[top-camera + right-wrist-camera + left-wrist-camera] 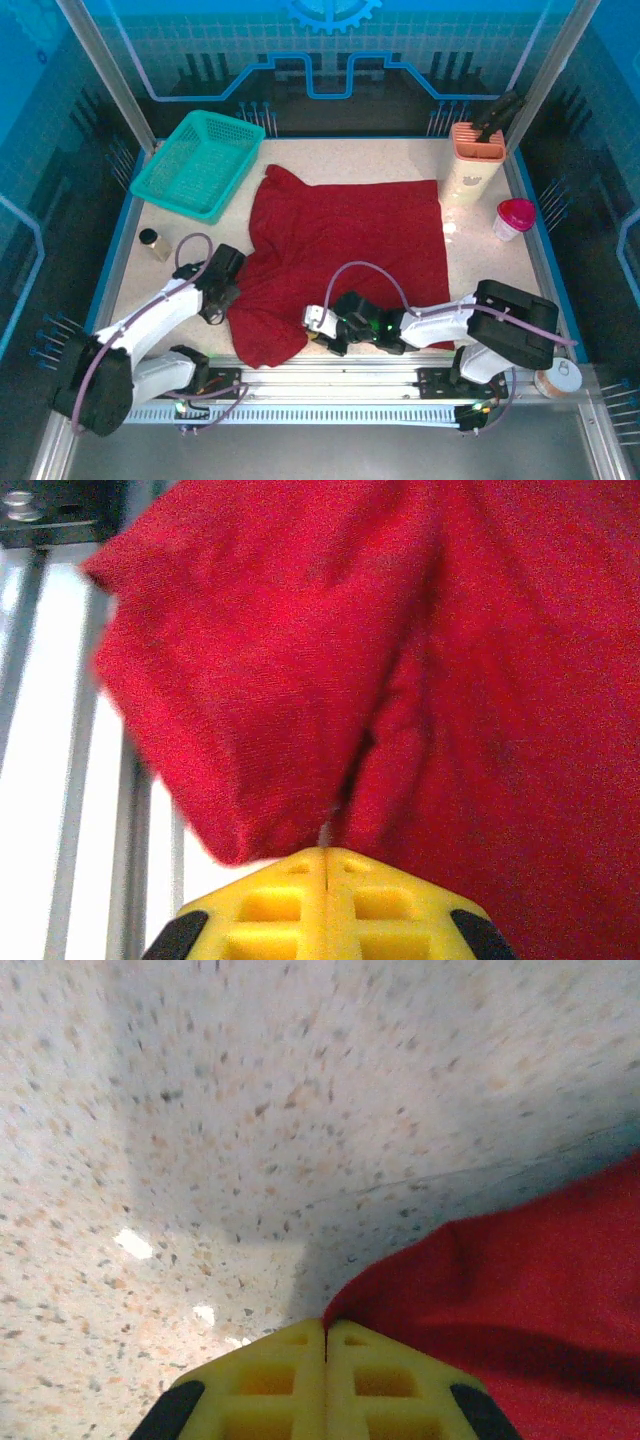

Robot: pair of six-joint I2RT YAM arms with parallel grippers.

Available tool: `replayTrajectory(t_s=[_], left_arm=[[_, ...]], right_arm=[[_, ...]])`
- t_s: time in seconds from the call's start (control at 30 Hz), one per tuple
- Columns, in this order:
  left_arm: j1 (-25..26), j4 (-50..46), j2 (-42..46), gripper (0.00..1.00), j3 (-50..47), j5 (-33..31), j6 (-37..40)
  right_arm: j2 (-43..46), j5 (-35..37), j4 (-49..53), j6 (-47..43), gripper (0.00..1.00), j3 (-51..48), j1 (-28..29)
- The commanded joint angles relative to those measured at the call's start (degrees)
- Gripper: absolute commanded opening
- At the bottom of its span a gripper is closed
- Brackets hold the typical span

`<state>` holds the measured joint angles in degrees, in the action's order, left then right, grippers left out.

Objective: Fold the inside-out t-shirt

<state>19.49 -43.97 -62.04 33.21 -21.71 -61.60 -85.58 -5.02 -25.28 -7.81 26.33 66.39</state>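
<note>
Basket [197, 163], bottle [155, 243], cup [513, 218] around t-shirt [350, 240]; left gripper [325, 1324] and right gripper [325, 852] both closed on it.

Both arms are built from smooth white shells joined by chunky black blocks. The left arm [150, 320] has a pale lilac cable [188, 243] looping over its black wrist. The right arm [450, 318] wears a matching cable [368, 267], and a small green light [375, 325] glows on its black forearm. Up close, the left hand [325, 1332] and right hand [327, 858] have bright yellow fingers [270, 1380], moulded with square pockets and capped by black corners.
</note>
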Motion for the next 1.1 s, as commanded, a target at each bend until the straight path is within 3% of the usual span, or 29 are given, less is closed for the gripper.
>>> replayTrajectory(t_s=[0.0, 0.03, 0.2, 0.23, 0.3, 0.33, 0.43, 0.5, 0.63, 0.9, 1.07], left_arm=[[-0.76, -8.22, 3.86, 0.00, 3.19, -6.48, 3.44], [-0.76, -9.10, 4.20, 0.04, 3.51, -7.39, 3.68], [-0.76, -5.85, 1.31, 0.71, 3.53, -7.79, 8.43], [-0.69, -5.95, 0.25, 0.75, 3.91, -6.69, 8.27], [0.20, -7.67, -1.39, 0.78, 3.72, -2.55, 5.78], [1.35, -8.71, -1.69, 0.78, 2.65, 1.06, 3.20], [9.21, -8.67, -1.08, 0.83, -1.49, 8.67, -3.23], [18.32, -12.08, -1.67, 0.84, -1.46, 7.34, -8.70], [26.04, -15.40, -5.20, 0.82, 0.47, 8.50, -12.35], [27.84, -9.01, -12.59, 0.81, 0.80, 8.81, -15.42], [23.27, -4.63, -11.61, 0.83, 0.81, 7.95, -14.03]], right_arm=[[2.74, -8.81, 1.64, -6.09, 0.08, 0.77, 1.49], [2.87, -11.29, 0.65, -6.20, 0.02, 1.00, 1.57], [1.87, -11.63, -12.77, 3.48, 0.00, -0.25, -0.44], [1.89, -9.85, -12.77, 4.43, 0.09, -0.04, -0.56], [2.00, -7.50, -12.18, 3.19, 0.29, -0.49, -0.84], [2.00, -4.65, -13.73, 3.55, 0.34, -1.61, -1.55], [3.43, -2.56, -22.16, 2.97, 0.41, -5.47, -4.16], [5.34, -4.11, -18.42, -2.73, 0.50, -4.05, -2.68], [2.71, -4.76, -6.91, -10.48, 0.54, 1.32, 4.95], [-12.37, 1.26, -8.01, -14.27, 0.56, 8.04, 12.07], [-15.52, 3.91, -12.33, -11.96, 0.47, 7.20, 12.20]])
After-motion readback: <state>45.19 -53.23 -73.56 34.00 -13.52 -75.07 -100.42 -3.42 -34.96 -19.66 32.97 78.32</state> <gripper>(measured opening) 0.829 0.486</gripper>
